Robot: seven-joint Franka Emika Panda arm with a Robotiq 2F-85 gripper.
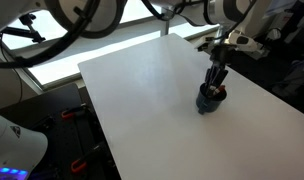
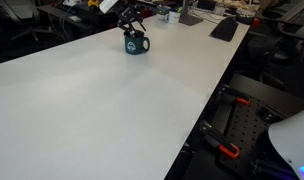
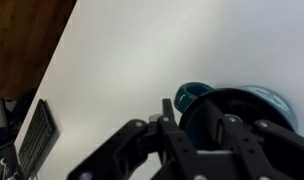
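A dark teal mug [image 1: 210, 98] [image 2: 136, 44] stands upright on the white table [image 1: 142, 90] near one edge. My gripper [image 1: 216, 86] [image 2: 131, 31] comes down onto it from above. In the wrist view the gripper [image 3: 197, 112] is over the mouth of the mug [image 3: 254, 100] beside its handle [image 3: 190, 94]. Both fingers are at the cup's opening. The jaws stand part open, but I cannot make out whether the pads press on anything. The mug's inside is dark and partly hidden by the fingers.
A black keyboard [image 2: 224, 28] [image 3: 37, 135] lies at the far end of the table. Desks with clutter [image 2: 182, 12] stand behind the mug. The table edge [image 2: 207, 110] drops to black frames with red clamps [image 2: 228, 152].
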